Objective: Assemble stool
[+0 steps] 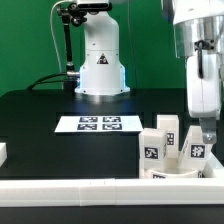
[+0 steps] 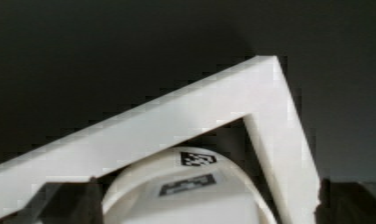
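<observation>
Three white blocky stool legs with black-and-white tags stand at the exterior view's right: one (image 1: 153, 147), one behind it (image 1: 168, 128) and one (image 1: 197, 148) right under my gripper (image 1: 205, 128). A low white piece (image 1: 172, 172), seemingly the seat, lies at their feet beside the rail. In the wrist view a rounded white tagged part (image 2: 188, 185) sits between my dark fingers (image 2: 57, 203). The jaws stand wide, with a gap on each side of the part, so my gripper (image 2: 206, 208) is open around it and not gripping.
The marker board (image 1: 100, 124) lies flat mid-table in front of the robot base (image 1: 100, 65). A long white border rail (image 1: 90, 192) runs along the front edge; its corner (image 2: 256, 80) shows in the wrist view, close to the tagged part.
</observation>
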You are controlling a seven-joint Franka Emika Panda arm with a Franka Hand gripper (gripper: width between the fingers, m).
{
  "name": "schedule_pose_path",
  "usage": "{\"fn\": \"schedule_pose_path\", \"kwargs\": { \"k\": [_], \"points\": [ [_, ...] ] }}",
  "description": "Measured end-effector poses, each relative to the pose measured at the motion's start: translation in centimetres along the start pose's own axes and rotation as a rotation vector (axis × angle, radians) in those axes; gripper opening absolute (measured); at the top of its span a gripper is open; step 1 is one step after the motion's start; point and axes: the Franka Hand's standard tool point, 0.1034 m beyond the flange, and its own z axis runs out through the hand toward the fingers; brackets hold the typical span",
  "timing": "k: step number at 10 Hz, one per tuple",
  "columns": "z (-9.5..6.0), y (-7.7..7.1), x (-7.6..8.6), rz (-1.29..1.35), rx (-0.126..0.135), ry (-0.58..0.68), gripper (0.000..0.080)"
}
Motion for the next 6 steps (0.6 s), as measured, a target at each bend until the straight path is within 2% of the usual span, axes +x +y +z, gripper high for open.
{"fn": "schedule_pose_path", "kwargs": {
  "k": [1, 2, 3, 6],
  "points": [
    [-1.1, -0.4, -0.4, -0.003, 0.008, -0.014, 0.0641],
    [-2.5, -0.7, -1.0, -0.003, 0.010, -0.032, 0.0647],
    [-2.9, -0.9, -1.3, -0.004, 0.017, -0.038, 0.0647],
    [-2.5, -0.7, -1.2, -0.005, 0.013, -0.034, 0.0648]
  ]
}}
